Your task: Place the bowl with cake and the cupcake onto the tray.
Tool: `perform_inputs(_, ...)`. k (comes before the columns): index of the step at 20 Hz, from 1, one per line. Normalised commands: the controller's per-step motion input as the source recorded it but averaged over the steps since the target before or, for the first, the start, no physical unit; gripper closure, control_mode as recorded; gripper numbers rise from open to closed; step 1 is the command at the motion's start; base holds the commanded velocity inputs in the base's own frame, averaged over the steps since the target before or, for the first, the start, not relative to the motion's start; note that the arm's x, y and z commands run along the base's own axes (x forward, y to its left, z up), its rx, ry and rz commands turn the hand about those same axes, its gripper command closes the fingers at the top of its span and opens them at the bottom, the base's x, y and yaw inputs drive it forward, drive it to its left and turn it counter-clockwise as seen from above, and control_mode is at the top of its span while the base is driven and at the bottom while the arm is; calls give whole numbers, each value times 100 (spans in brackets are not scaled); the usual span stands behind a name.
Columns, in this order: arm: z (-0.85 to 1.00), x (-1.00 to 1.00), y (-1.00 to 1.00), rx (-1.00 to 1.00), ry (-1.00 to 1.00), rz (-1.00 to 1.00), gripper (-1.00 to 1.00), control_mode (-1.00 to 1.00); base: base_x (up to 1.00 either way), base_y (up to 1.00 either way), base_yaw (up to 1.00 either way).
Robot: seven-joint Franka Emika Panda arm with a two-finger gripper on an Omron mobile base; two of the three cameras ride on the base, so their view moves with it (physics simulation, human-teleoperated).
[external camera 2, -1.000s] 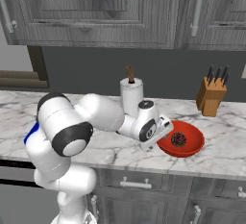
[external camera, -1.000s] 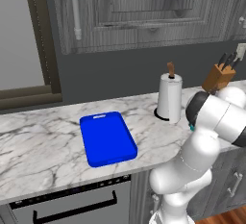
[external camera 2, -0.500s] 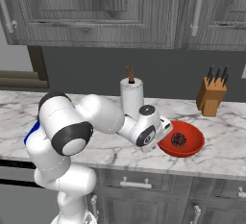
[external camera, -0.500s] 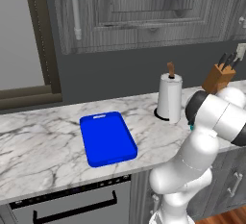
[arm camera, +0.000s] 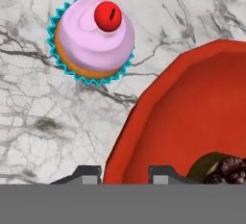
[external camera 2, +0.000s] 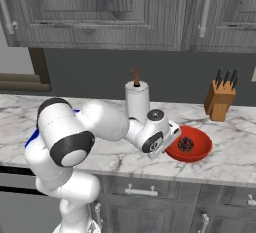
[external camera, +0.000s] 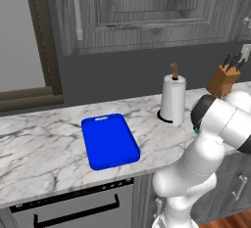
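Note:
The bowl with cake (external camera 2: 200, 154) is a wide red bowl on the marble counter, with the dark cake (external camera 2: 186, 143) at its centre. My gripper (external camera 2: 171, 140) is at the bowl's left rim. In the hand view my gripper (arm camera: 125, 175) has one fingertip (arm camera: 86, 174) outside the red bowl (arm camera: 192, 107) and the other inside, shut on the rim. The cake (arm camera: 223, 168) sits just past the inner fingertip. The cupcake (arm camera: 91, 40), pink-topped with a red cherry and teal wrapper, stands on the counter beside the bowl, apart from it. The blue tray (external camera: 109, 141) lies far to the left.
A paper towel roll (external camera 2: 137, 99) stands behind my arm, also seen as the roll (external camera: 172, 100) right of the tray. A knife block (external camera 2: 220, 99) stands at the back right. Cabinets hang above the counter, whose front edge runs just below the bowl.
The fingers have closed from wide open onto the bowl's rim. The hand has shifted slightly toward the bowl. The bowl and tray stay where they were.

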Motion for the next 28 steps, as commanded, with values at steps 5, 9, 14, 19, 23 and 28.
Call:
perform_inputs(5,27,-33,0,0,-11,3,100,-100,0,0,0)
perform_inputs(9,32,-36,0,0,-9,0,100,-100,0,0,0)
perform_inputs(14,36,-40,0,0,-11,0,100,-100,0,0,0)
perform_inputs(19,37,-35,11,-1,0,2,100,-100,0,0,0)
perform_inputs(23,35,-38,24,-4,0,12,100,-100,0,0,0)
perform_inputs(28,28,-39,37,-13,0,17,100,-100,0,0,0)
